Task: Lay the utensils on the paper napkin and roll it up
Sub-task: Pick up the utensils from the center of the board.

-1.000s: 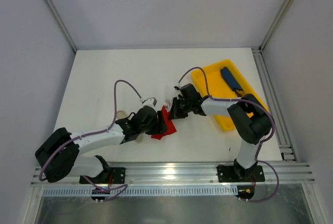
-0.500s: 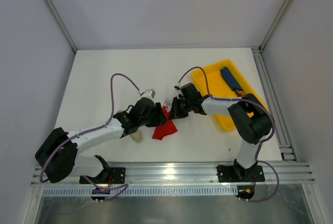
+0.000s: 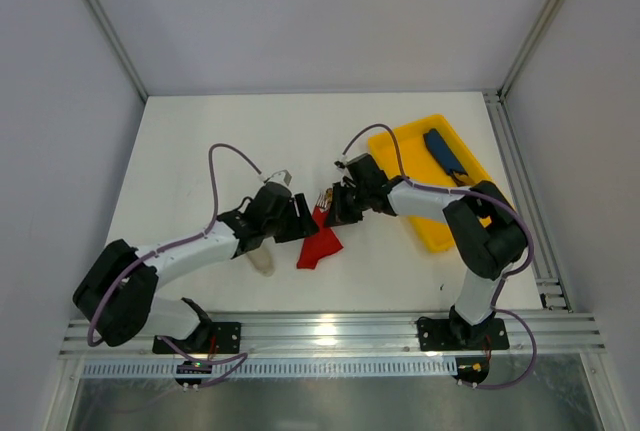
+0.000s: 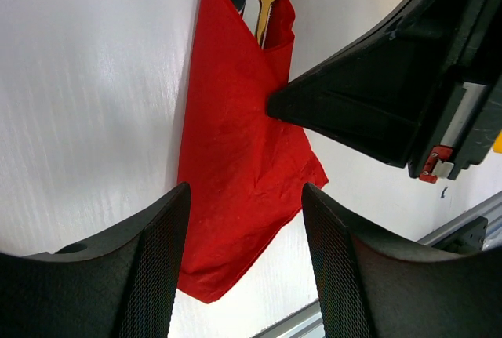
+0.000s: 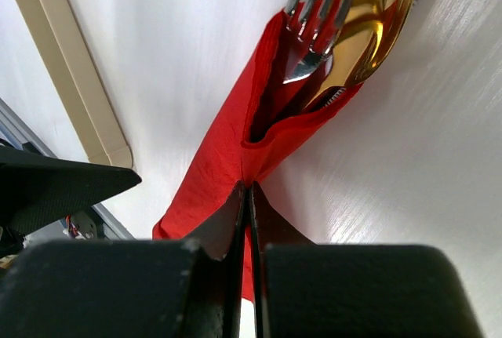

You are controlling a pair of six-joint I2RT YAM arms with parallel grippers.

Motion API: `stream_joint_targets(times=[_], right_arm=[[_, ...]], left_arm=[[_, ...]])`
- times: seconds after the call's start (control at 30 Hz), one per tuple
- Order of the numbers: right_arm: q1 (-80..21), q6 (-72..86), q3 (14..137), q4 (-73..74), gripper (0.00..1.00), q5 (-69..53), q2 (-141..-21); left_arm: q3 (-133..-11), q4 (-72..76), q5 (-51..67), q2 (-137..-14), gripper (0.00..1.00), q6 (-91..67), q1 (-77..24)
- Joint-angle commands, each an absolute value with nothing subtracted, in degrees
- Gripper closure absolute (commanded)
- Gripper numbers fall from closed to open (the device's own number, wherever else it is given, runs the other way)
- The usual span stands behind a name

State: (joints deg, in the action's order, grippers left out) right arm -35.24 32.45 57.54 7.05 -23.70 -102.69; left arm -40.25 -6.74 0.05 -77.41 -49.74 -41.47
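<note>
Beside red napkin (image 3: 318, 247), beige sleeve (image 5: 63, 56), yellow tray (image 3: 415, 151)

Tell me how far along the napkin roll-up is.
Done: fork and spoon sit inside the folded red napkin, heads poking out. In hand: right gripper is shut on the napkin's fold; left gripper hangs open over the loose end. Left: rolling that flat loose end up.
</note>
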Motion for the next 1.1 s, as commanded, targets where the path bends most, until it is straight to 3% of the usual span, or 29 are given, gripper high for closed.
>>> stream_joint_targets(times=[0.0, 0.67, 1.07], right_arm=[[-35.07, 31.82, 60.12, 8.17, 0.96, -24.26, -99.40], [-35.07, 33.05, 62.84, 13.36, 0.96, -23.29, -100.55], [-35.07, 36.30, 65.21, 15.64, 0.96, -22.67, -102.39]], left_arm=[[-40.96, -5.54, 1.50, -77.52, 0.39, -51.06, -40.87], [-33.92, 1.69, 2.56, -75.51, 0.39, -53.37, -40.08], [-47.46, -19.42, -31.96, -73.56, 0.34, -40.44, -59.05]])
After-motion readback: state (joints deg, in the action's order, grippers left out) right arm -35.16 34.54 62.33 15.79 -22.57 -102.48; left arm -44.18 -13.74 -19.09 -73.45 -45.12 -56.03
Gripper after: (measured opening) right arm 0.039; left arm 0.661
